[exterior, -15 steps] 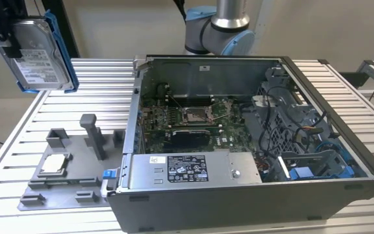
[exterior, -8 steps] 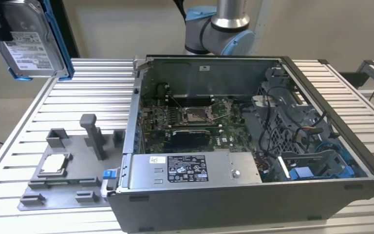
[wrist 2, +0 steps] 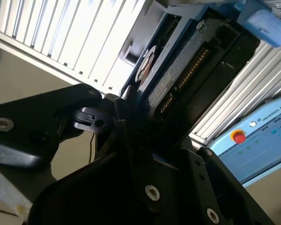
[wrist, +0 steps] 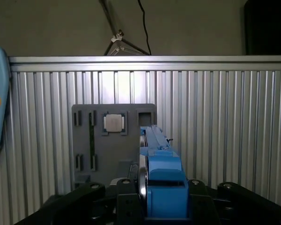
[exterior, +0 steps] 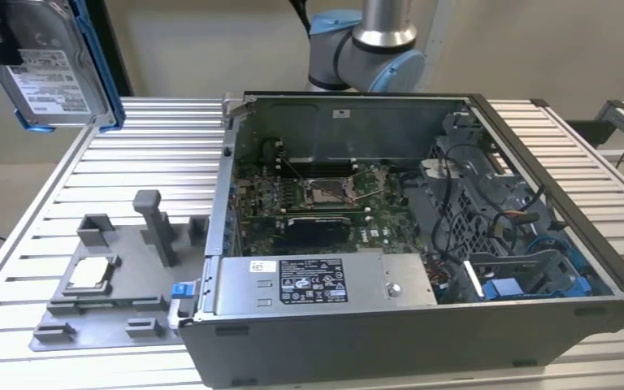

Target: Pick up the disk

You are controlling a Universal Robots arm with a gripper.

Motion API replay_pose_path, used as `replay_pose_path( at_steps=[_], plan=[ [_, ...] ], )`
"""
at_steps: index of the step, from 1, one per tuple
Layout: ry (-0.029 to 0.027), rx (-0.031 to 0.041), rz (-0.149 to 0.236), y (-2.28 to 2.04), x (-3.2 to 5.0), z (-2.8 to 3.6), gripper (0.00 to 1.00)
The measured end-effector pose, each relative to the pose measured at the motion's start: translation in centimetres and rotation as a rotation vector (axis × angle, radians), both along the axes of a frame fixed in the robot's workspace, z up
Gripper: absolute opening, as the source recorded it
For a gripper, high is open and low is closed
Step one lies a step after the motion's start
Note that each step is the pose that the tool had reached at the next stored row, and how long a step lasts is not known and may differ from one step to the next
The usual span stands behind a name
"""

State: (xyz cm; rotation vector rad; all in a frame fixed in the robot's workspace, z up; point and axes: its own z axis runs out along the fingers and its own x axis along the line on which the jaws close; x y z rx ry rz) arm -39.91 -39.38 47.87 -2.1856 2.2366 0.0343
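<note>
blue-framed metal disk (exterior: 54,69) hangs upright in the air at the exterior view's left, above the far corner of the ribbed table (exterior: 127,162) and well apart from the open computer case (exterior: 399,341). the gripper (wrist: 161,190) is clamped on it. in the first wrist view the 2 black fingers (wrist: 196,197) sit tight on either side, with no gap showing.

my read: rigid, dense for its size, smooth metal faces, shock-sensitive. you want the hold across the stiff body and plastic frame, off the connector end, with a firm squeeze so it can't slide.

the exterior view gives you its height and the label face. the first wrist view gives it edge-on, with the grey fixture plate (wrist: 131,145) and a small square chip (wrist: 114,123) on the table beneath. the second wrist view adds the disk's long side and the blue control pad (wrist 2: 257,140) nearby.
</note>
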Motion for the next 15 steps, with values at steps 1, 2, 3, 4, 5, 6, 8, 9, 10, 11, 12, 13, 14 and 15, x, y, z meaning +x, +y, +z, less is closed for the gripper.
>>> replay_pose_path(
  at_steps=[1, 2, 3, 4, 5, 6, 8, 9, 10, 11, 12, 13, 14, 15],
  plan=[
    [0.0, 0.0, 0.0, 0.01, 0.39, 0.0, 0.0],
    [0.0001, 0.0, 0.0, 0.03, 0.85, -0.01, 0.0],
    [0.0002, 0.0, 0.0, 0.04, 1.3, -0.01, 0.0],
    [0.0004, 0.0001, 0.0, 0.05, 1.78, 0.0, 0.0],
    [0.0007, 0.0, 0.0, 0.06, 2.2, 0.0, 0.0],
    [0.0007, 0.0001, 0.0, 0.07, 2.68, -0.01, 0.0],
    [0.0008, 0.0, 0.0, 0.08, 3.61, -0.01, 0.0],
    [0.0007, 0.0001, 0.0, 0.09, 4.06, -0.02, 0.0],
    [0.0007, 0.0001, 0.0, 0.09, 4.5, -0.02, 0.0],
    [0.0007, 0.0001, 0.0, 0.1, 4.95, -0.02, 0.0],
    [0.0008, 0.0, 0.0, 0.11, 5.39, -0.02, 0.0],
    [0.0007, 0.0001, 0.0, 0.12, 5.85, -0.03, 0.0],
    [0.0007, 0.0001, 0.0, 0.13, 6.3, -0.03, 0.0],
    [0.0007, 0.0001, 0.0, 0.14, 6.75, -0.04, 0.0]
  ],
)
